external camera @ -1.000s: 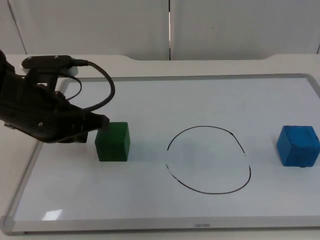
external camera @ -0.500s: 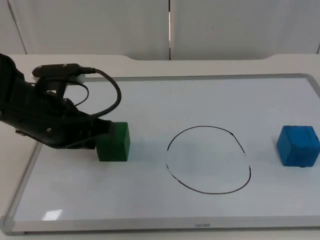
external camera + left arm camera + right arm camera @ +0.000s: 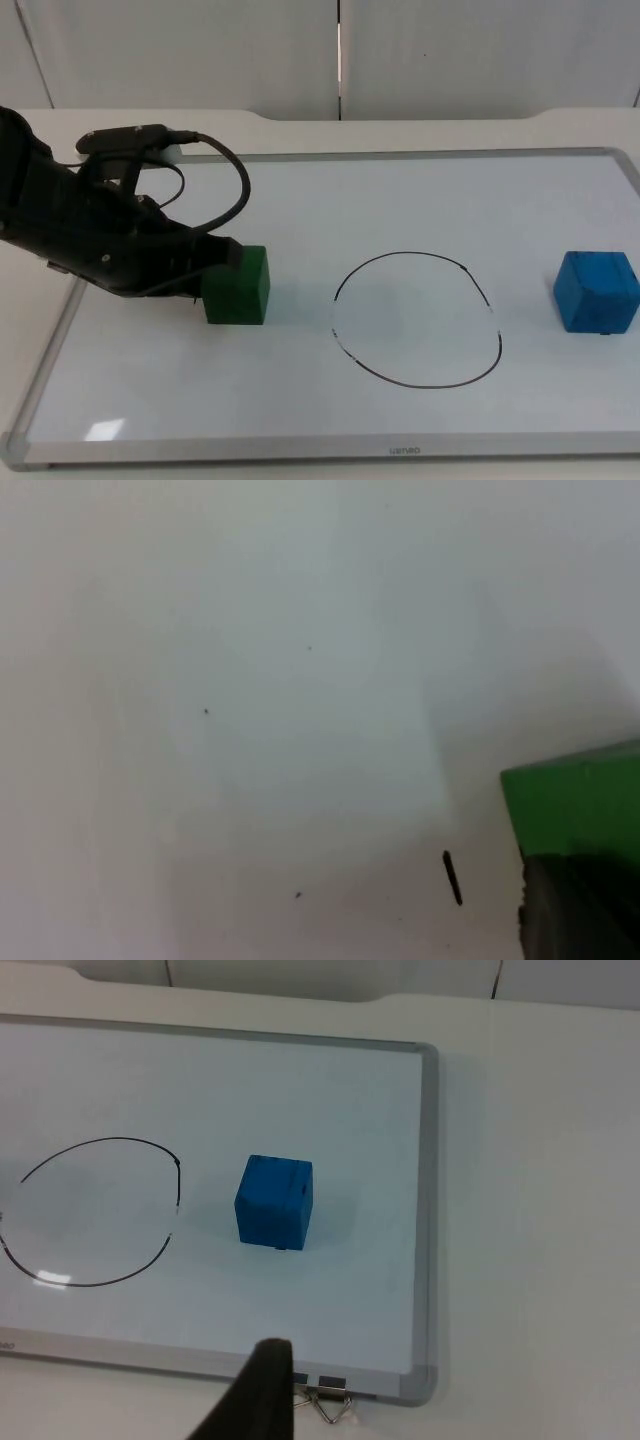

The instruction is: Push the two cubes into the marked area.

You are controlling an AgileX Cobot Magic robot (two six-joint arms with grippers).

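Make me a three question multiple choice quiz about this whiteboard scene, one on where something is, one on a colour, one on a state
1. Where is the blue cube?
A. inside the drawn circle
B. on the whiteboard, outside the circle, toward the right arm's side
C. stacked on the green cube

2. What colour is the cube at the left gripper?
A. red
B. yellow
C. green

3. What is the state of the drawn circle?
A. no cube in it
B. one cube in it
C. both cubes in it

Answers: 1 B, the blue cube sits apart from the circle near the board's right edge. 2 C, the green cube is against the left gripper. 3 A, both cubes lie outside the line.
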